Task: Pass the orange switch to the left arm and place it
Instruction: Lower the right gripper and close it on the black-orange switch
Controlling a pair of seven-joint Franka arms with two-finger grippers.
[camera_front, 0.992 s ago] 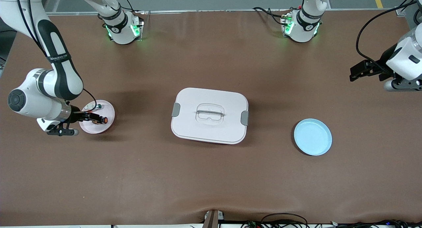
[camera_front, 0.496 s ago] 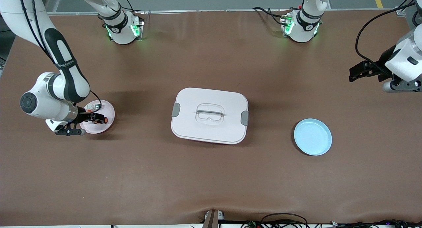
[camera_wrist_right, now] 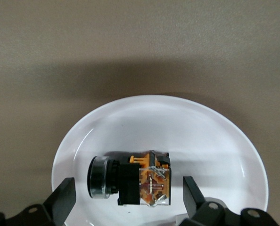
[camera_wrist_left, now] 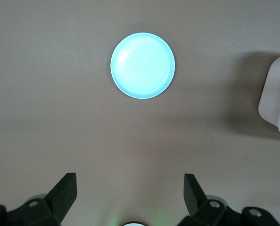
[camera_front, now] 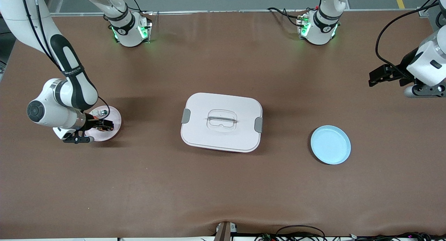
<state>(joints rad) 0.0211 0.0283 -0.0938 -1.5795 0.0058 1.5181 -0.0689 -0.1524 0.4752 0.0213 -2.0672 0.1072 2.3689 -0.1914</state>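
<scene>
The orange switch (camera_wrist_right: pixel 130 183) lies on its side in a small pink plate (camera_front: pixel 116 119) toward the right arm's end of the table. My right gripper (camera_front: pixel 103 124) hangs low over that plate and is open. In the right wrist view its fingers (camera_wrist_right: pixel 64 200) stand either side of the switch without touching it. From the front the gripper hides most of the switch. The white box (camera_front: pixel 240 136) sits at the table's middle. My left gripper (camera_front: pixel 374 80) waits open and empty above the left arm's end.
A light blue plate (camera_front: pixel 330 144) lies between the box and the left arm's end, a little nearer the front camera. It also shows in the left wrist view as the blue plate (camera_wrist_left: pixel 143 65). A small white-grey part (camera_front: pixel 102 112) shares the pink plate.
My right arm has shifted toward the box and brought its gripper over the switch, which showed beside the fingers before. The left arm has hardly moved.
</scene>
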